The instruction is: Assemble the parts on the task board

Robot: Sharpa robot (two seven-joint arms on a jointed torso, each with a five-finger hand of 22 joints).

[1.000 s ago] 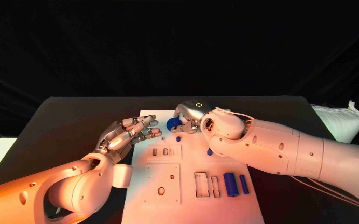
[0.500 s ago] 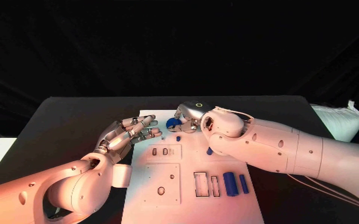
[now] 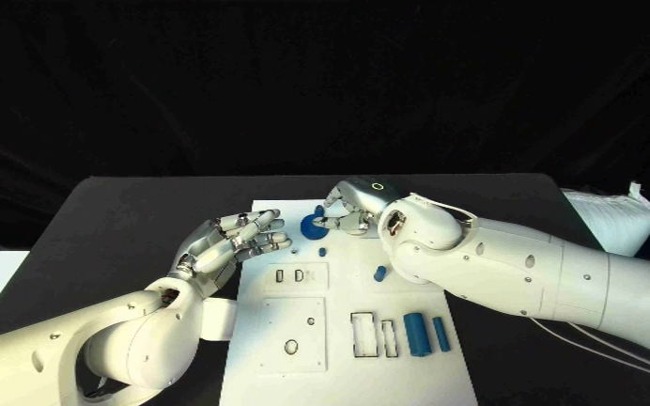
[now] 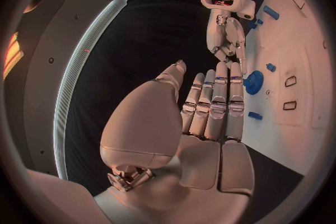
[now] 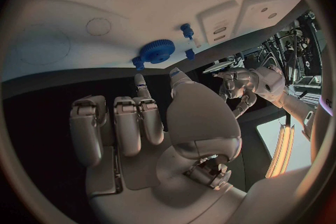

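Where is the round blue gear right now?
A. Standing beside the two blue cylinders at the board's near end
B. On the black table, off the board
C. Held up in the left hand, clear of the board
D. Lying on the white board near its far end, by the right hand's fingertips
D: the gear lies on the white board at its far end, with the right hand at it.
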